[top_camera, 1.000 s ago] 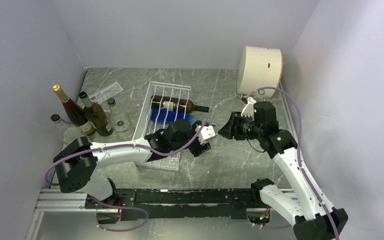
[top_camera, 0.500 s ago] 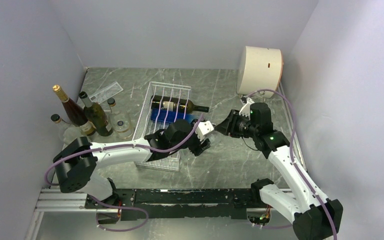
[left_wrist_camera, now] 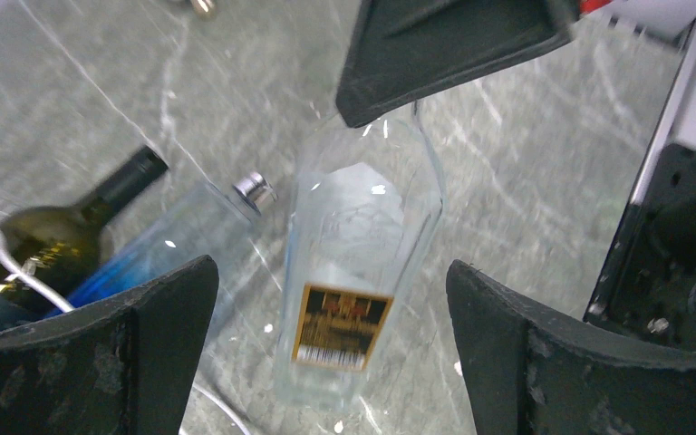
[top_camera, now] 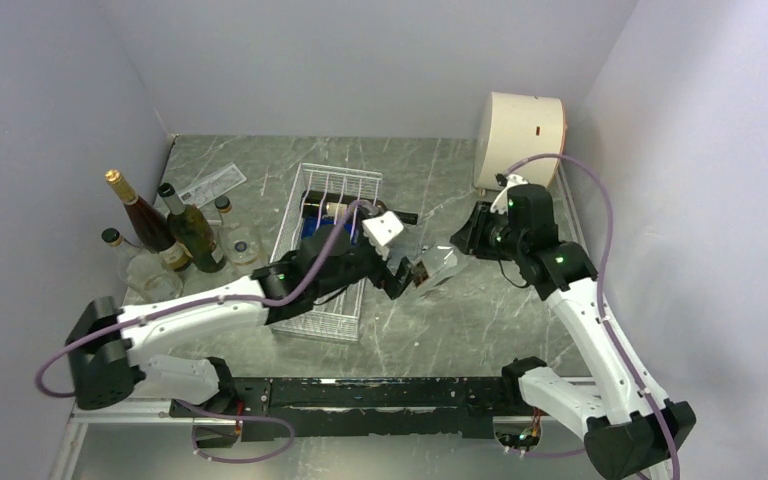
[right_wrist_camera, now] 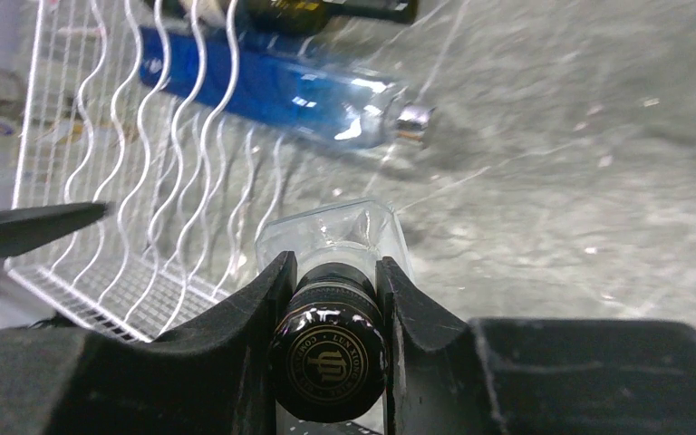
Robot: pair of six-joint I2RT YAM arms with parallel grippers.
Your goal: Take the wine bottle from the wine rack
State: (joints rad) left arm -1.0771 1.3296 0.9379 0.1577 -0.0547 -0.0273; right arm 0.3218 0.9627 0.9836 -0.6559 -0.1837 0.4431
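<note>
I'm seeing the right gripper [right_wrist_camera: 333, 272] clamping tight on the black-capped neck of the clear bottle [left_wrist_camera: 358, 263]; the bottle is sitting tilted, off the wine rack [top_camera: 325, 318], just beside its right side, about mid-bench; can't tell if its base is touching the bench; the left gripper [left_wrist_camera: 331, 272] is gaping wide around the bottle's body, fingers clear of the glass, gripping nothing; a dark wine bottle [left_wrist_camera: 54, 240] and a blue bottle [right_wrist_camera: 272, 86] are lying at the rack's far end, necks pointing toward the right edge.
</note>
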